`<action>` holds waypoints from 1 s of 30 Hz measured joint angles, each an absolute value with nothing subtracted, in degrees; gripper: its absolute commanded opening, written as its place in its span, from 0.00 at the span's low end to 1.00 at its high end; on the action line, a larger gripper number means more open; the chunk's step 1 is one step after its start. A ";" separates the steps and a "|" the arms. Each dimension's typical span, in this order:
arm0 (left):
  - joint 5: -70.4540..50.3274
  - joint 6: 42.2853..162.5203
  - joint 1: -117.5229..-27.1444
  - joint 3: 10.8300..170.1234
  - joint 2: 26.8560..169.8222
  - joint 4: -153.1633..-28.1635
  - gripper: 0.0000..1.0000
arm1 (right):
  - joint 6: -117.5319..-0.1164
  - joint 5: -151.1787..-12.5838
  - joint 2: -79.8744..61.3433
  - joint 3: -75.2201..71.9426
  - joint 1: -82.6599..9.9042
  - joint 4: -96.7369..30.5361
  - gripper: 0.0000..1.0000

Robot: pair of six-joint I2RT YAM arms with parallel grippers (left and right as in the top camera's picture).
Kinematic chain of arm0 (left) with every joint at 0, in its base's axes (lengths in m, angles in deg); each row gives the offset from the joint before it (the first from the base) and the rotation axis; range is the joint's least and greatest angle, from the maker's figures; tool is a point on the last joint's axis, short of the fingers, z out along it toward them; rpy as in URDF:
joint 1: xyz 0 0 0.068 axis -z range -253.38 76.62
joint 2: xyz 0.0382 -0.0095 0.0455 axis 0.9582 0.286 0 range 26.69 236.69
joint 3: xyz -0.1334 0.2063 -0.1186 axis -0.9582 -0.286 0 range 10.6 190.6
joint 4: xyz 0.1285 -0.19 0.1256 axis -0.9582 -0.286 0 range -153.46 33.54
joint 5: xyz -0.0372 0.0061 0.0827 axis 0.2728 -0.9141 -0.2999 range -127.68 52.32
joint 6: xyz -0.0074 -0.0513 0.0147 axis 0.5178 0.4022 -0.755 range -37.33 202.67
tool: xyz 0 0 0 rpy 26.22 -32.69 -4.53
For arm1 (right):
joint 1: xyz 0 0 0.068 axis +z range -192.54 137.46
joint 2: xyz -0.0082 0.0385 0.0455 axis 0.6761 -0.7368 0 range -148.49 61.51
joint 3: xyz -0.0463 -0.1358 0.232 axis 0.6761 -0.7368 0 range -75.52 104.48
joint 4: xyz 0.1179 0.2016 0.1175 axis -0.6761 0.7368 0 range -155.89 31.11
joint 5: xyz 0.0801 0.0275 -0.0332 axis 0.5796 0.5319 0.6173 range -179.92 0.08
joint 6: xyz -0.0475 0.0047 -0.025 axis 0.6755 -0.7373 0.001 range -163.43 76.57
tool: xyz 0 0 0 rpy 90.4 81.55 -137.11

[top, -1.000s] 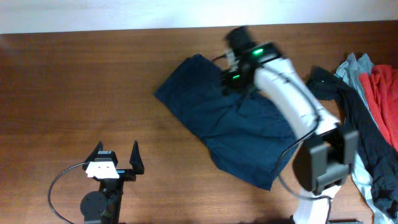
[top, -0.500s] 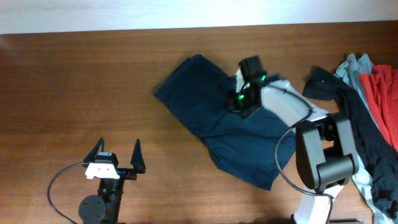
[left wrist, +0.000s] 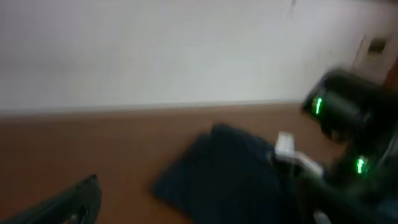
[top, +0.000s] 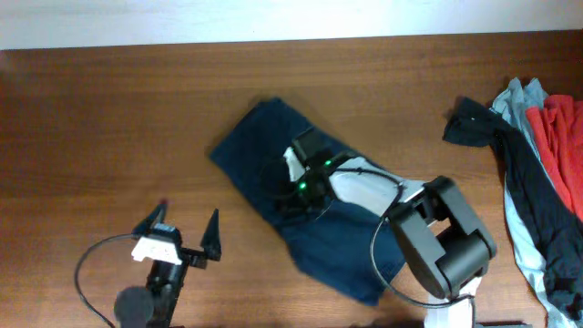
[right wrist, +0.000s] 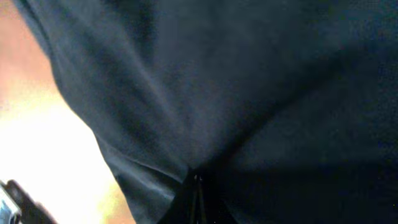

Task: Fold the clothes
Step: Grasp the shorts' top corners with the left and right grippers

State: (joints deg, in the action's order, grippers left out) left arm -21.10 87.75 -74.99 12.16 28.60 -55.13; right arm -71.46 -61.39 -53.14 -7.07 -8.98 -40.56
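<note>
1 clothes pile (top: 547, 155) aside | right end effector (top: 290, 189) pinches garment (top: 250, 146) | left end effector (top: 187, 217) wide

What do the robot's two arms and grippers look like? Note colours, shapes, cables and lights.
The right arm has a white tube link between bulky black joints, green lights near the wrist and a thin black cable. The left arm is black, with a looping black cable, a white block and two pointed black fingers.

Brown wood-grain table (top: 100, 118) fills the overhead view. Pale wall (left wrist: 155, 50) rises behind its far edge, blurred in the left wrist view.
</note>
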 measured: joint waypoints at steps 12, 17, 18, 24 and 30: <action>-27.79 87.59 -74.95 40.16 60.30 -73.06 0.99 | -67.44 -68.23 -34.43 -5.87 -13.29 -36.76 0.15; -28.10 87.59 -74.92 56.60 87.55 -81.30 0.99 | -67.76 -69.59 -31.90 -5.41 -21.26 -30.16 0.40; -27.09 87.59 -74.92 59.11 91.79 -82.00 0.99 | -67.61 -69.56 -31.94 -5.43 -22.60 -29.66 0.62; -17.01 87.86 -74.77 69.73 109.30 -80.18 0.99 | -66.02 -65.96 -31.92 -5.45 -31.06 -28.26 0.65; -14.54 87.33 -73.31 70.28 119.09 -78.08 0.65 | -65.47 -67.88 -31.92 -5.45 -34.20 -18.80 0.29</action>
State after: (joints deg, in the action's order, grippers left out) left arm -14.54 87.33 -73.31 70.28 119.09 -78.08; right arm -65.47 -67.88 -31.92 -5.45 -34.20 -18.80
